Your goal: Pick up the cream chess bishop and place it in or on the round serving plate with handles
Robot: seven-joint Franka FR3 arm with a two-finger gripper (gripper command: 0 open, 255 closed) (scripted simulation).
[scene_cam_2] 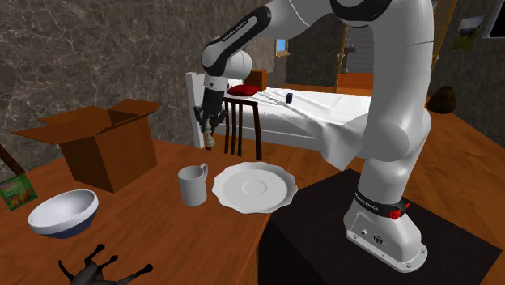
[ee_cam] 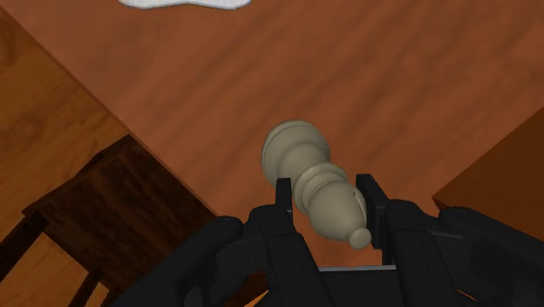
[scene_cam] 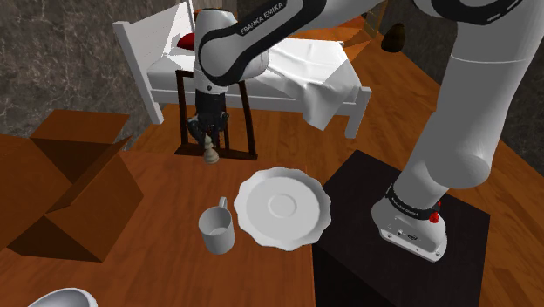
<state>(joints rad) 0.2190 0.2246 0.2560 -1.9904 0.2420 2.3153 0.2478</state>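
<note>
Gripper (ee_cam: 324, 185) clamped on cream bishop (ee_cam: 295, 155) just below its head, over the table (scene_cam: 166, 253) near its far edge, beside a dark chair (ee_cam: 113, 205). White scalloped plate (scene_cam: 283, 208) sits well apart. Arm (scene_cam: 228, 39) lettering reads FRANKA EMIKA.

You are working in a home, a bedroom by the look of it: beyond the wooden table (scene_cam: 166, 270) stands a white bed (scene_cam: 296, 74) with a rumpled sheet and a red pillow (scene_cam: 185, 40) at its head. A dark wooden chair (scene_cam: 250, 122) stands just beside it, on plank flooring (scene_cam: 405, 83), with mottled stone-like walls (scene_cam_2: 81, 57) behind. The table carries household things: a mug (scene_cam: 216, 231), a scalloped plate (scene_cam: 283, 208), a bowl (scene_cam_2: 63, 212) and an open cardboard box (scene_cam: 78, 192)
</note>
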